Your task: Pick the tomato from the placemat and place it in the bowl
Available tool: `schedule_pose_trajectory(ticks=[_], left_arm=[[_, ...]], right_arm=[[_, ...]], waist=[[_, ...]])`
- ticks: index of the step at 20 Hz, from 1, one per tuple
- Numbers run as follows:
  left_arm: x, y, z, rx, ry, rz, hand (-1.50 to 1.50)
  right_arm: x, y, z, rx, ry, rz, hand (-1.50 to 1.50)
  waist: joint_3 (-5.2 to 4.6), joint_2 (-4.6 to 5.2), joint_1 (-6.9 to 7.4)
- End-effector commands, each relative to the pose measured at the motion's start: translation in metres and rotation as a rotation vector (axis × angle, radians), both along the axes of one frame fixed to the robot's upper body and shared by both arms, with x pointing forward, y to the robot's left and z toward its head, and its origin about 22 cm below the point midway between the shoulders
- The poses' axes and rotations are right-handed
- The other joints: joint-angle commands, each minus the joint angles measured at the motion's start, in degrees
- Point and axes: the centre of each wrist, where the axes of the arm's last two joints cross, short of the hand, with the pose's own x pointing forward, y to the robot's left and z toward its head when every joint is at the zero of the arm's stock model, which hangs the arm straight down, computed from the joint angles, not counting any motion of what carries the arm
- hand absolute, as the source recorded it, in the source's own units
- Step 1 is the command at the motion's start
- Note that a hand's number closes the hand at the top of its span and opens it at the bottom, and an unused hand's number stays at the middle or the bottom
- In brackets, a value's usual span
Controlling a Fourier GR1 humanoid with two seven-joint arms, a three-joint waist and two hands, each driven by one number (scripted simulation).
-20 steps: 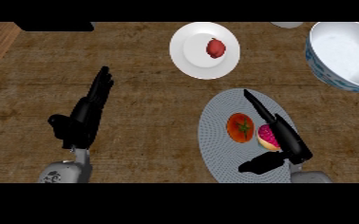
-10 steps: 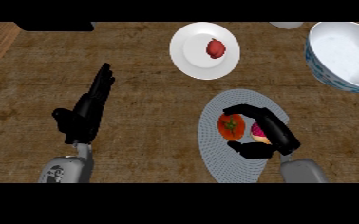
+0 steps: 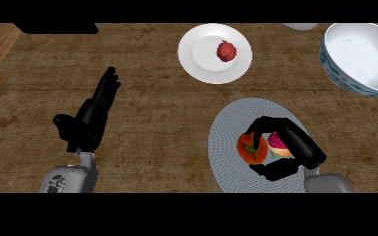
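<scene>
The red-orange tomato [image 3: 249, 148] lies on the round grey placemat [image 3: 229, 135] at the lower right. My right hand [image 3: 299, 147] is over the mat with its fingers curled round the tomato from the far side and its thumb below it. A pink-and-yellow object [image 3: 278, 143] sits under the palm, partly hidden. The white bowl with a blue patterned rim [image 3: 353, 56] stands at the upper right, apart from the mat. My left hand [image 3: 90, 117] rests open on the counter at the left, fingers straight.
A white plate [image 3: 203, 60] with a small dark red fruit [image 3: 227, 51] sits above the placemat. A dark object [image 3: 55, 28] lies at the top left and a small white item [image 3: 300, 26] at the top edge. The counter is brown wood.
My right hand went from straight fingers lying over the mat to fingers curled round the tomato. The left hand has barely moved.
</scene>
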Motion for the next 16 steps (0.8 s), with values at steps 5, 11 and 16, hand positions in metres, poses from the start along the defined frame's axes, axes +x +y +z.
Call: schedule_pose_trajectory(ticks=[5,11,16], left_arm=[[0.002,0.010,0.006,0.015,-0.005,0.016,0.00],[0.003,-0.004,-0.007,-0.022,0.014,0.004,0.00],[-0.002,-0.002,-0.004,0.005,0.003,0.019,0.00]], right_arm=[[-0.022,-0.092,0.050,0.007,0.200,-0.117,1.50],[-0.034,-0.082,0.090,0.215,-0.009,-0.086,1.50],[-0.055,-0.082,0.145,0.201,-0.242,-0.134,1.50]], waist=[[0.52,0.47,-0.52],[0.51,0.50,-0.79],[0.52,0.42,-0.82]])
